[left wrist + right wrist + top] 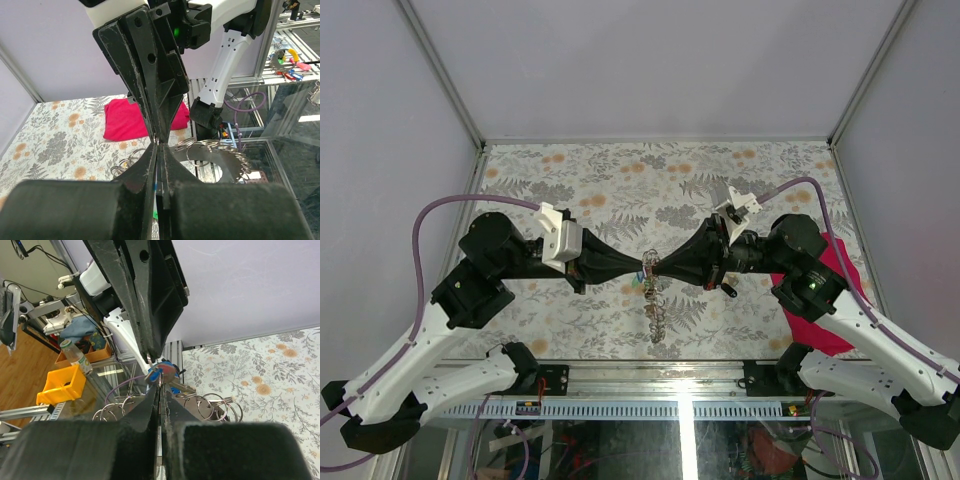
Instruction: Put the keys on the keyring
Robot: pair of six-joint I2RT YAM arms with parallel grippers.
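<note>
My two grippers meet tip to tip above the middle of the flowered table. The left gripper (642, 266) (159, 146) is shut, and a thin silvery loop of the keyring (150, 360) shows at its tips. The right gripper (658, 266) (161, 389) is shut on a blue-headed key (163, 374) right at that loop. More keys (646, 283) with coloured heads dangle just below the tips. The long chain of silvery rings (655, 318) (216, 150) (212, 406) hangs down from there above the table.
A crimson cloth (847, 278) (131, 122) lies at the table's right side, beneath the right arm. White walls close in the left, back and right. The metal front rail (650, 378) runs along the table's front edge. An orange bin (60, 385) stands off the table.
</note>
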